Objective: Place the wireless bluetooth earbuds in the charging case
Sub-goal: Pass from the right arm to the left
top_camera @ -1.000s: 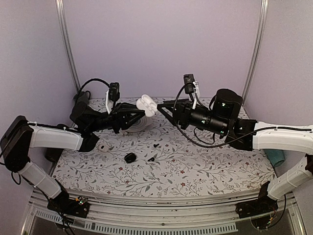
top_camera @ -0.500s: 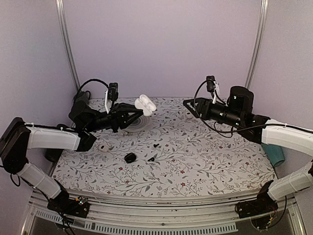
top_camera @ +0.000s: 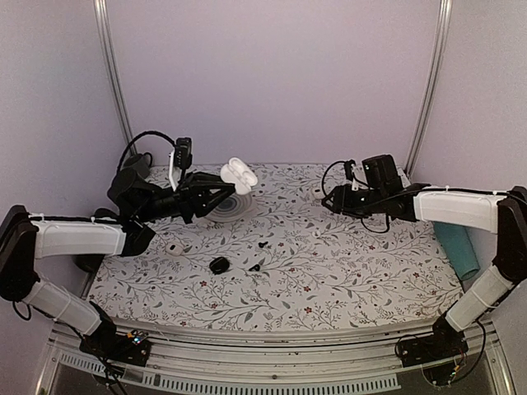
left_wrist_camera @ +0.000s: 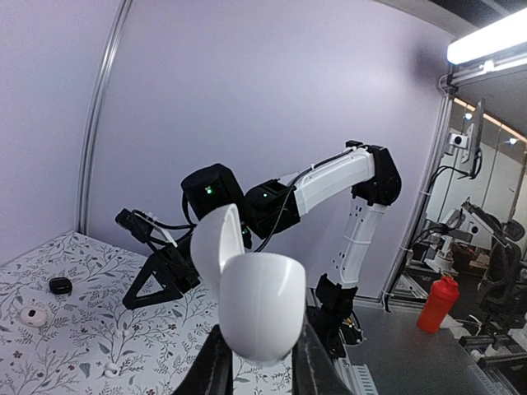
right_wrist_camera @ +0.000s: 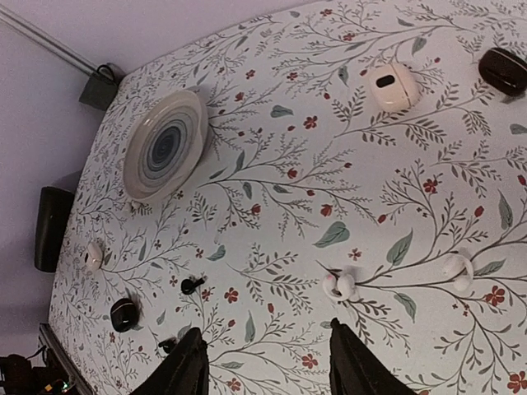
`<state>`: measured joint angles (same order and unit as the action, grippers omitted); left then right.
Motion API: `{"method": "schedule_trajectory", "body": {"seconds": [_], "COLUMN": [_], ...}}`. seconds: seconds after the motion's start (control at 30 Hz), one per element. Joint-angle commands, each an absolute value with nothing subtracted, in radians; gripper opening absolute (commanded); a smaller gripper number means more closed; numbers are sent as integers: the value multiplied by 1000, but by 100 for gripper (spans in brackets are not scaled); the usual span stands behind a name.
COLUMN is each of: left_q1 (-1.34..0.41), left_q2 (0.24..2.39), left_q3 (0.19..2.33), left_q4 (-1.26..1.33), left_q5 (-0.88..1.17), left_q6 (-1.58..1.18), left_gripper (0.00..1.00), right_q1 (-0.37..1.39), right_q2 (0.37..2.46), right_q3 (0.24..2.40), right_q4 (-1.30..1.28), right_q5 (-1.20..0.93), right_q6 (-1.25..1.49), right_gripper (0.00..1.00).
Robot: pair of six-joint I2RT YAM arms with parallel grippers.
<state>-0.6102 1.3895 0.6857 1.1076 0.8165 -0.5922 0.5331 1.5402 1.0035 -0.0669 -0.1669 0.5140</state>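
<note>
1. Closest to the near edge of the bench [top_camera: 346, 288], left of the middle: a small black round thing [top_camera: 219, 265]. Just to its right, two tiny black bits [top_camera: 254, 267], one a little farther back than the other.
2. A bit farther back and closer to the left edge: a small white round thing [top_camera: 174, 248], lying flat.
3. Around the middle, on the right half: one shiny white earbud [right_wrist_camera: 339, 285] lying on the bench. Near it, toward the right edge, a second earbud [right_wrist_camera: 455, 269]. Apart from each other, not touching. Both out on the bench, not in the case.
4. Just on the near side of the first earbud: the right tool [right_wrist_camera: 265, 329], hanging over the bench. Fingers spread apart, nothing between them, touching neither earbud.
5. Farther back, left of the middle: a round plate [right_wrist_camera: 165, 148] with dark rings, flat on the bench.
6. Up in the air over the plate: the left tool [left_wrist_camera: 261, 333], pressed tight on the bottom of the white charging case [left_wrist_camera: 259, 304]. Lid swung open and standing up.
7. Closest to the far edge, right of the middle: a white pebble-shaped thing [right_wrist_camera: 392, 86] with one dark spot. Near it, more to the right, a dark thing [right_wrist_camera: 504, 70], cut off at the side of the wrist view.
</note>
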Motion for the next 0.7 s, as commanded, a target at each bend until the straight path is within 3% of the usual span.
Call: {"method": "schedule_trajectory", "body": {"seconds": [0.0,0.2,0.67], "left_q1": [-598,-597,-598], "left_q2": [1358,1350,1332], "left_q3": [666,663,660], "left_q4": [1092,1089,1067], "left_q5": [801,799,790], "left_q6": [-572,-573,-574], "left_gripper": [0,0,0], "right_q1": [440,319,274], "right_q2": [1604,1718,1882], "right_q3": [1013,1002,1045], "right_q4": [-132,-123,-131], "right_q5": [-182,-243,-170], "right_q6": [522,506,450], "right_gripper": [48,30,24]}}
